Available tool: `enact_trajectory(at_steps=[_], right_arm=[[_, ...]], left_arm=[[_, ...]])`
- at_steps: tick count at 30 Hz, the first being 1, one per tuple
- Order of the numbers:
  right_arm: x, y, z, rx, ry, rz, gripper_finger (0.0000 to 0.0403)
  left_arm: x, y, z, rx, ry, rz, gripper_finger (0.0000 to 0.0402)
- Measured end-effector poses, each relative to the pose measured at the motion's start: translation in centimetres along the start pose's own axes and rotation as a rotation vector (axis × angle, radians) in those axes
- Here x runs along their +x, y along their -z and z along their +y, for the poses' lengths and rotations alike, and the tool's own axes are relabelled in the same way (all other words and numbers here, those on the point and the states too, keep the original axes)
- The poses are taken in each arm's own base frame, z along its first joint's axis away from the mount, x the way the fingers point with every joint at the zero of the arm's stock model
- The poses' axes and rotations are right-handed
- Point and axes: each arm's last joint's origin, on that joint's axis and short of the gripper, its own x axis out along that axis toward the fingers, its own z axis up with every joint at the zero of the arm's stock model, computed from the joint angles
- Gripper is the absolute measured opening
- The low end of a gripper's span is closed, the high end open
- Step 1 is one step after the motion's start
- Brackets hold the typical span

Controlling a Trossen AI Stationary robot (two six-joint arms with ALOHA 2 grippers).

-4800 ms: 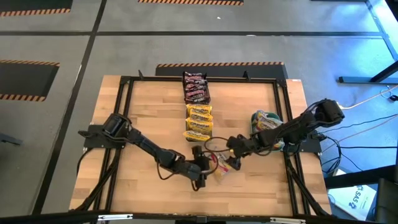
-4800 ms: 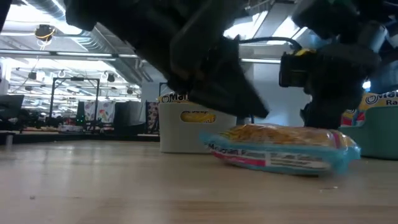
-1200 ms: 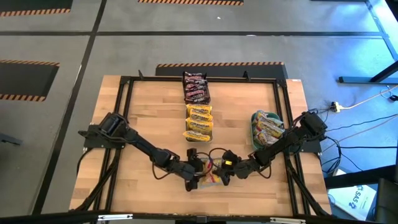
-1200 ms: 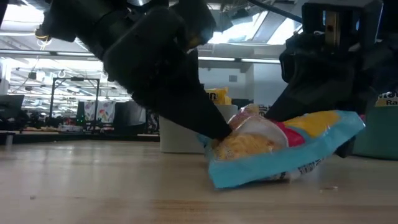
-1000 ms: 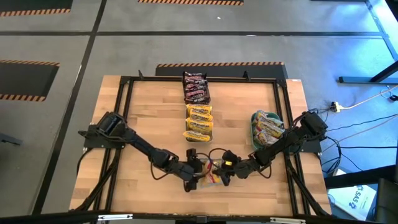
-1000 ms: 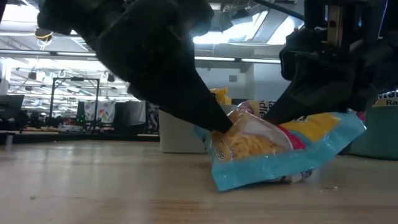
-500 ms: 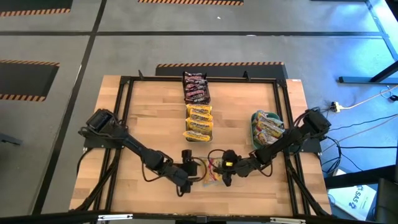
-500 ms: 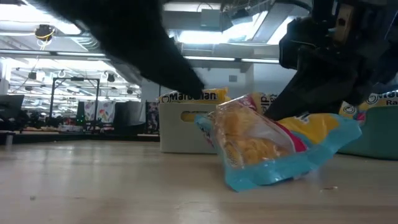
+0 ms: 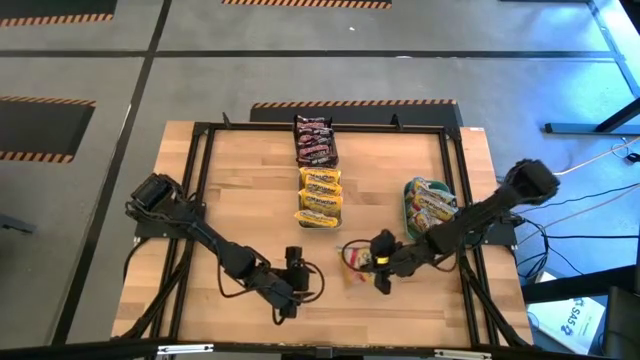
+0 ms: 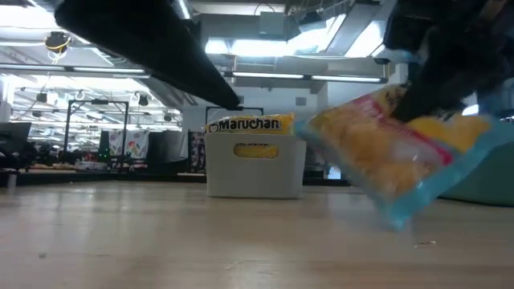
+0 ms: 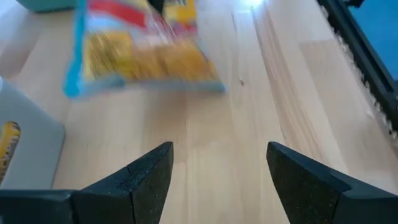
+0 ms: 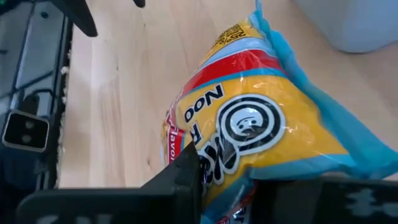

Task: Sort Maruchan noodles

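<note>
Right gripper (image 12: pixel 227 186) clamps one end of a noodle packet (image 10: pixel 397 152), lifting it off the table (image 9: pixel 240 200) near the front, tilted with its long axis sloping down toward the wood. Yellow with red print and a light-blue edge, it hangs apart from the left gripper (image 11: pixel 214 180), whose fingers are spread and hold nothing.

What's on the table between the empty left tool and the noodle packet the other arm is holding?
Only bare wood: the left wrist view shows nothing between the left tool and the packet.

bare table (image 9: pixel 230 200) left of bins (image 9: pixel 320 195)
</note>
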Motion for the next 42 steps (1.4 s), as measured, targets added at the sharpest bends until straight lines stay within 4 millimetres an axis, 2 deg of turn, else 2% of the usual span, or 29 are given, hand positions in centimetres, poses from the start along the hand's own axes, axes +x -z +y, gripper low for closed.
enact_trajectory(at_steps=[9,16,23,29,42], right_arm=[[-6.8,-1.7,-1.3,-0.045,0.039,0.036,0.0069],[-11.3,-2.5,-2.5,-0.120,0.060,0.030,0.0069],[-15.2,-5.4,-1.5,-0.201,0.149,0.047,0.0069],[-16.0,-5.9,-1.3,-0.253,0.225,0.179,0.0069],[-15.5,-4.1,-1.9,-0.205,0.314,0.605,0.0069]], left_arm=[[-0.1,0.2,-0.1,0.010,0.001,0.012,0.0255],[-0.1,0.3,-0.1,0.017,-0.004,0.024,0.0255],[0.0,0.3,0.1,0.018,-0.011,0.022,0.0255],[0.0,0.2,0.1,0.039,-0.010,0.023,0.0255],[0.2,0.1,0.5,0.038,-0.018,0.024,0.0255]])
